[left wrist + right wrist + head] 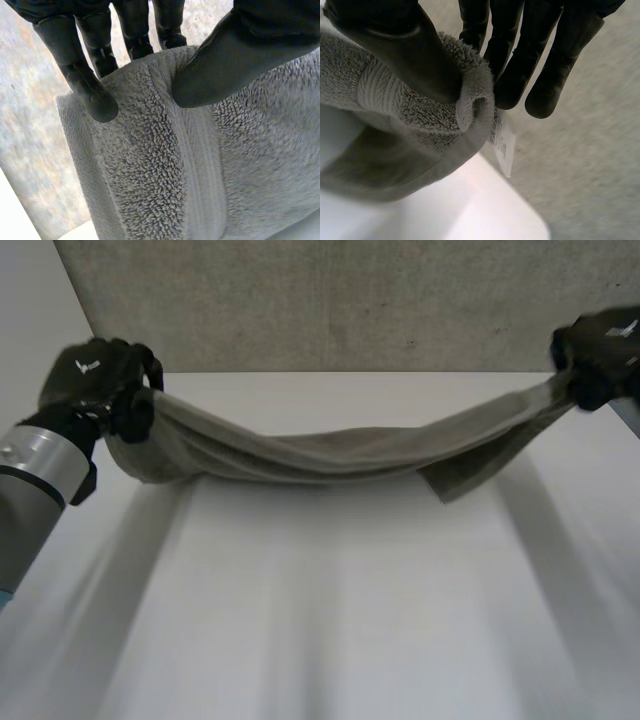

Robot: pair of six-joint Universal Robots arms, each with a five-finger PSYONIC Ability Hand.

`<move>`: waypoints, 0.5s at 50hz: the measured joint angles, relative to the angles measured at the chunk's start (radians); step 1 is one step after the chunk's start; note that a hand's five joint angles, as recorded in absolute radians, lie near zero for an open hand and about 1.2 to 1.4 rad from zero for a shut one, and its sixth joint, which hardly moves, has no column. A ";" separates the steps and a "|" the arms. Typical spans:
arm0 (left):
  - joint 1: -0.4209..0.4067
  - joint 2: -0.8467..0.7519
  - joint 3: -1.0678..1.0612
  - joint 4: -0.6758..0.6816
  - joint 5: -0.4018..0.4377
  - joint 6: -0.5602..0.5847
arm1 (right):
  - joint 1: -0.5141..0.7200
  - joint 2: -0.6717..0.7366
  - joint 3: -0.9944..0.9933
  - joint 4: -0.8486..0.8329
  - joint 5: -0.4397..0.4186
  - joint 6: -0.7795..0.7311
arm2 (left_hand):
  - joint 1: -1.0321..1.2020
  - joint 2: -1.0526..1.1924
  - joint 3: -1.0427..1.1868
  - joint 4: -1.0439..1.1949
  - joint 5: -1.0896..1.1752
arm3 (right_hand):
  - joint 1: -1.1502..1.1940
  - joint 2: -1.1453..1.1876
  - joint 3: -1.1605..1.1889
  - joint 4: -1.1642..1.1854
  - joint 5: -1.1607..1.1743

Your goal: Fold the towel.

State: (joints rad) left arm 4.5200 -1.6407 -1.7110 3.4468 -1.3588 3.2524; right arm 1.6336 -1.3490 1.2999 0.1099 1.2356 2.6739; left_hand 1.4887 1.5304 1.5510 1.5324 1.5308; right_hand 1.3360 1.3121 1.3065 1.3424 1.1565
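A grey towel point(340, 452) hangs stretched between my two hands above the white table point(330, 600), sagging in the middle. My left hand point(95, 385) is shut on the towel's left end; its thumb point(220, 65) and fingers point(92, 95) pinch the towel point(165, 165) edge. At the far right my right hand point(595, 355) is shut on the other end. There its thumb point(415, 55) presses a bunched corner of the towel point(420, 125) against the fingers point(520, 75). A white label point(502, 142) hangs from that corner.
A grey speckled wall point(350, 300) rises behind the table's far edge. The bare table top lies below the hanging towel.
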 measured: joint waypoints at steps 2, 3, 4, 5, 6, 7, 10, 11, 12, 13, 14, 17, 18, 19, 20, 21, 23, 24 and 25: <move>0.001 0.026 0.000 -0.007 0.001 0.017 | -0.012 -0.043 -0.003 0.020 -0.007 0.000 | 0.000 0.000 0.000 0.000 0.000 | 0.000 0.000 0.000 0.000 0.000; 0.001 0.043 0.000 -0.012 0.001 0.027 | -0.020 -0.070 -0.005 0.034 -0.011 0.000 | 0.000 0.000 0.000 0.000 0.000 | 0.000 0.000 0.000 0.000 0.000; 0.001 0.062 0.000 -0.015 0.001 0.033 | -0.028 -0.096 -0.009 0.046 -0.014 0.000 | 0.000 0.000 0.000 0.000 0.000 | 0.000 0.000 0.000 0.000 0.000; 0.000 0.078 0.001 -0.019 0.000 0.038 | -0.035 -0.120 -0.011 0.059 -0.016 -0.001 | 0.000 0.000 0.000 0.000 0.000 | 0.000 0.000 0.000 0.000 0.000; 0.000 0.084 0.001 -0.021 0.000 0.039 | -0.038 -0.128 -0.012 0.064 -0.017 -0.001 | 0.000 0.000 0.000 0.000 0.000 | 0.000 0.000 0.000 0.000 0.000; -0.001 0.098 0.002 -0.025 0.000 0.042 | -0.045 -0.149 -0.015 0.078 -0.019 -0.002 | 0.000 0.000 0.000 0.000 0.000 | 0.000 0.000 0.000 0.000 0.000; -0.003 0.114 0.007 -0.033 -0.001 0.045 | -0.055 -0.174 -0.022 0.113 -0.023 -0.008 | 0.000 0.000 0.000 0.000 0.000 | 0.000 0.000 0.000 0.000 0.000; -0.003 0.109 0.013 -0.036 -0.001 0.047 | -0.057 -0.173 -0.027 0.130 -0.025 -0.014 | 0.000 0.000 0.000 0.000 0.000 | 0.000 0.000 0.000 0.000 0.000; -0.004 0.096 0.020 -0.042 -0.001 0.048 | -0.057 -0.164 -0.032 0.151 -0.027 -0.023 | 0.000 0.000 0.000 0.000 0.000 | 0.000 0.000 0.000 0.000 0.000; -0.005 0.085 0.026 -0.045 -0.001 0.050 | -0.056 -0.155 -0.037 0.164 -0.027 -0.030 | 0.000 0.000 0.000 0.000 0.000 | 0.000 0.000 0.000 0.000 0.000; -0.006 0.055 0.042 -0.053 -0.001 0.056 | -0.054 -0.135 -0.046 0.187 -0.026 -0.046 | 0.000 0.000 0.000 0.000 0.000 | 0.000 0.000 0.000 0.000 0.000; -0.010 -0.022 0.084 -0.076 -0.001 0.075 | -0.042 -0.066 -0.076 0.245 -0.019 -0.101 | 0.000 0.000 0.000 0.000 0.000 | 0.000 0.000 0.000 0.000 0.000; -0.012 -0.061 0.108 -0.091 -0.002 0.087 | -0.034 -0.033 -0.091 0.268 -0.014 -0.128 | 0.000 0.000 0.000 0.000 0.000 | 0.000 0.000 0.000 0.000 0.000; -0.014 -0.088 0.127 -0.101 -0.003 0.097 | -0.028 -0.012 -0.104 0.281 -0.008 -0.144 | 0.000 0.000 0.000 0.000 0.000 | 0.000 0.000 0.000 0.000 0.000; -0.019 -0.134 0.160 -0.123 -0.004 0.114 | -0.018 0.023 -0.124 0.301 0.002 -0.169 | 0.000 0.000 0.000 0.000 0.000 | 0.000 0.000 0.000 0.000 0.000; -0.026 -0.185 0.201 -0.149 -0.005 0.134 | -0.005 0.061 -0.148 0.317 0.017 -0.191 | 0.000 0.000 0.000 0.000 0.000 | 0.000 0.000 0.000 0.000 0.000; -0.038 -0.267 0.274 -0.195 -0.009 0.167 | 0.016 0.121 -0.191 0.338 0.044 -0.221 | 0.000 0.000 0.000 0.000 0.000 | 0.000 0.000 0.000 0.000 0.000; -0.048 -0.328 0.332 -0.232 -0.012 0.193 | 0.032 0.163 -0.224 0.349 0.065 -0.238 | 0.000 0.000 0.000 0.000 0.000 | 0.000 0.000 0.000 0.000 0.000; -0.052 -0.351 0.356 -0.246 -0.013 0.203 | 0.039 0.183 -0.240 0.353 0.077 -0.245 | 0.000 0.000 0.000 0.000 0.000 | 0.000 0.000 0.000 0.000 0.000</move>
State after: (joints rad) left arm 4.4676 -1.9920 -1.3553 3.2007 -1.3719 3.4553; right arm 1.6730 -1.1664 1.0598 0.4624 1.3121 2.4291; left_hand 1.4887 1.5304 1.5514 1.5324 1.5308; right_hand 1.3362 1.3122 1.3065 1.3424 1.1566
